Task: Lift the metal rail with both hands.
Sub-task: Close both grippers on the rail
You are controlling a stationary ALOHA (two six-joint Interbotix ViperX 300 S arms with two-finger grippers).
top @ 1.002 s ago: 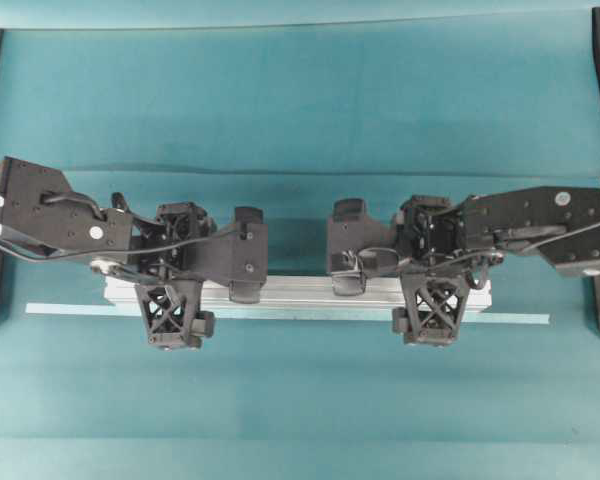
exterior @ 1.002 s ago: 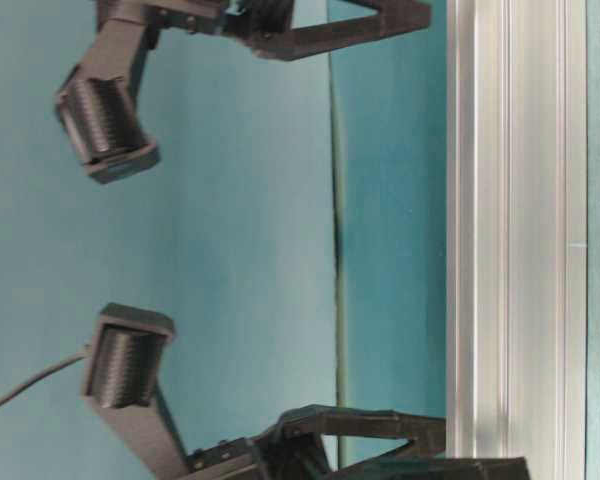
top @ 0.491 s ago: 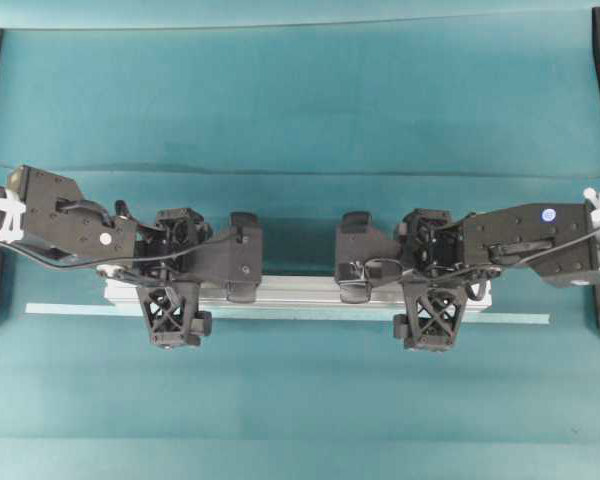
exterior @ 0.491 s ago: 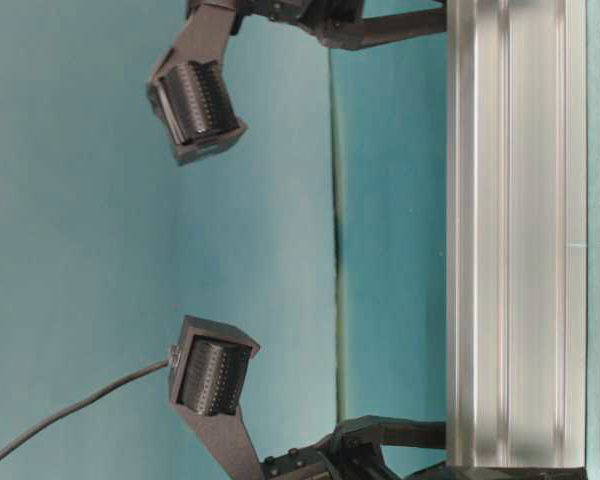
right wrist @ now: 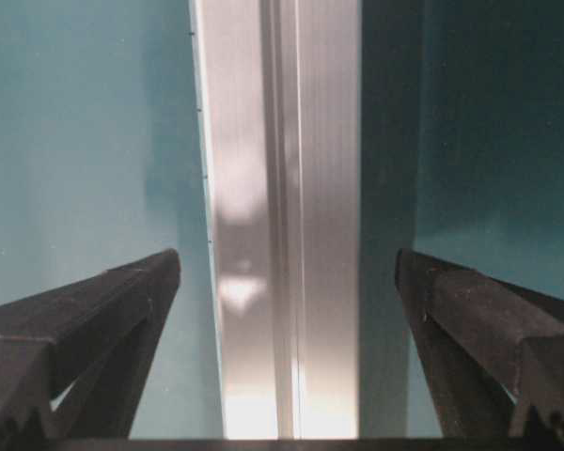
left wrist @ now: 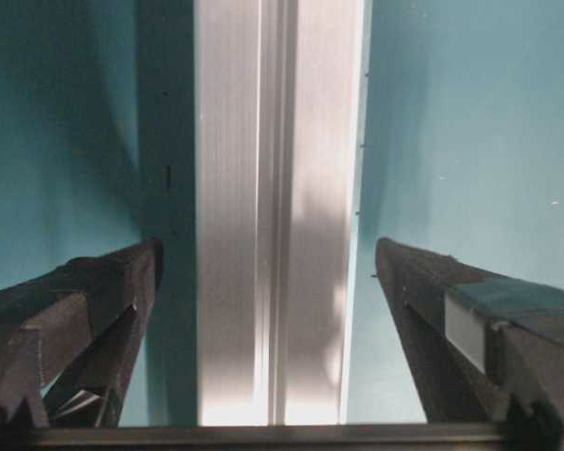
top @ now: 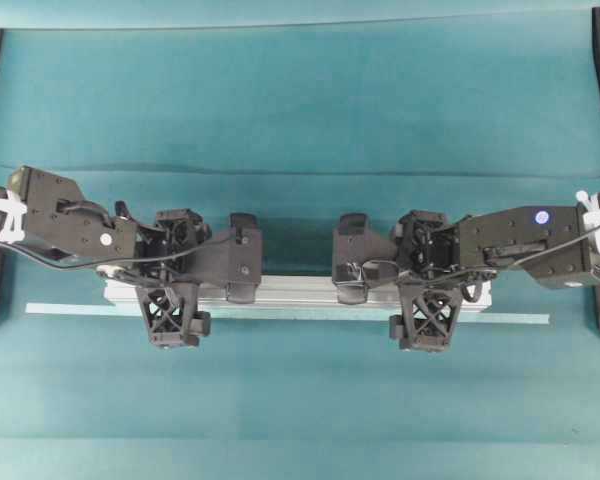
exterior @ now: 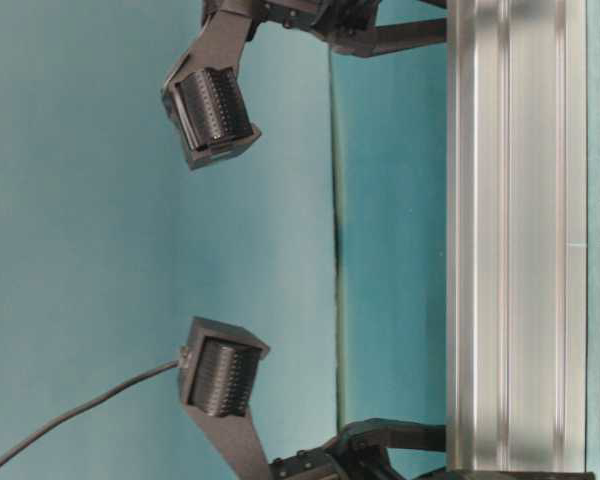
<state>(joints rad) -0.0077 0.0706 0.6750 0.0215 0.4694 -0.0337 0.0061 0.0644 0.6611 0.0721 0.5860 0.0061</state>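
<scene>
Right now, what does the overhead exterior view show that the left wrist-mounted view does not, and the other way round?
Only the overhead view shows both grippers, left gripper and right gripper, placed over the metal rail, plus the thin pale strip along it. Only the left wrist view shows the clear gaps between the rail and each of the open fingers. Both show the rail lying on the teal cloth.

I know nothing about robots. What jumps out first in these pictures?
A long silver metal rail lies across the middle of the teal table. Two black arms reach in from either side, the left pincer and right pincer each open and straddling the rail, fingers clear of its sides.
</scene>
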